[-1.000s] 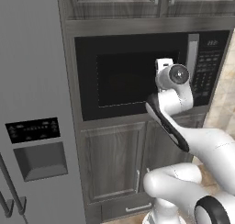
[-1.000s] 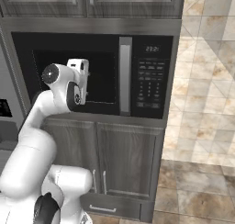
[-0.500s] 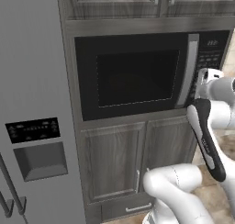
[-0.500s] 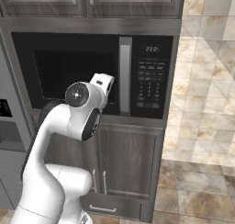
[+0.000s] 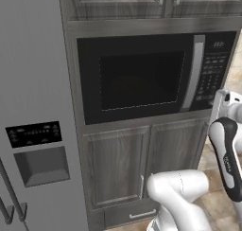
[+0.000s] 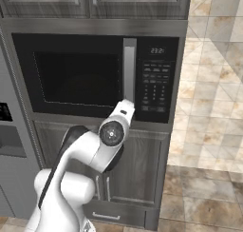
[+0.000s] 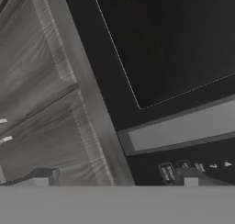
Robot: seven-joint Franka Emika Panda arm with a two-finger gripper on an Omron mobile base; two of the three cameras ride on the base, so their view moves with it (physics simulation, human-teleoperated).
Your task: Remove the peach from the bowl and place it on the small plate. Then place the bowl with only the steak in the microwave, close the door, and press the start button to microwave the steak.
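Door (image 5: pixel 142 81) of the microwave (image 6: pixel 97 79) stands shut, and the arm has swung rightward from the window toward the keypad (image 6: pixel 155 86). Jaws gape wide, empty (bowl presumably inside), so pressing start likely remains.

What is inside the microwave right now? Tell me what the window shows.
The door of the microwave is shut, its handle beside the keypad. Its window shows only darkness, with no bowl or steak discernible; the dark glass hides whatever sits inside.
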